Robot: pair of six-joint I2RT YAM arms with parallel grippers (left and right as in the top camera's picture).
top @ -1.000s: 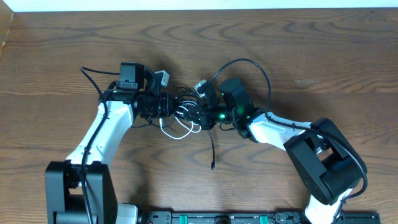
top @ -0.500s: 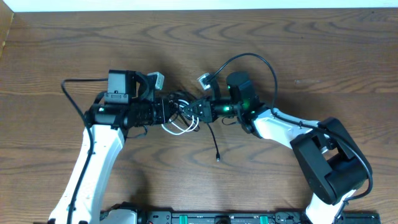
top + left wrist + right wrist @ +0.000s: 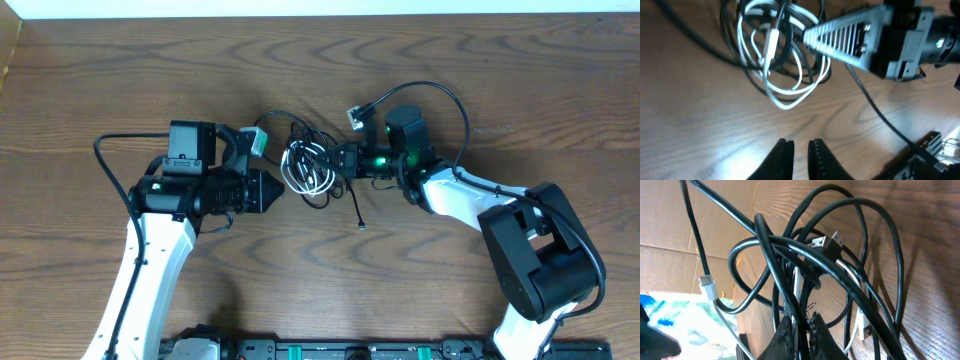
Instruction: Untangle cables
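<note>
The cables (image 3: 310,166) form a tangled bundle of thin black cords and one white cord at mid-table. My right gripper (image 3: 342,160) is shut on the bundle's right side. In the right wrist view its jaws (image 3: 802,326) pinch black strands, with black loops (image 3: 815,255) and a USB plug (image 3: 827,242) in front. One black tail (image 3: 358,212) hangs toward the front. My left gripper (image 3: 272,190) sits just left of the bundle, apart from it. In the left wrist view its fingers (image 3: 800,152) hold nothing, with only a narrow gap, and the white loops (image 3: 775,55) lie ahead.
A thicker black cord (image 3: 440,95) arcs over the right arm to a small plug (image 3: 355,115). Another thick cord (image 3: 110,160) loops left of the left arm. The right gripper's finger (image 3: 850,35) shows in the left wrist view.
The right gripper has moved right and back with the bundle. The left gripper has let go of the bundle and now sits apart from it on the left.
</note>
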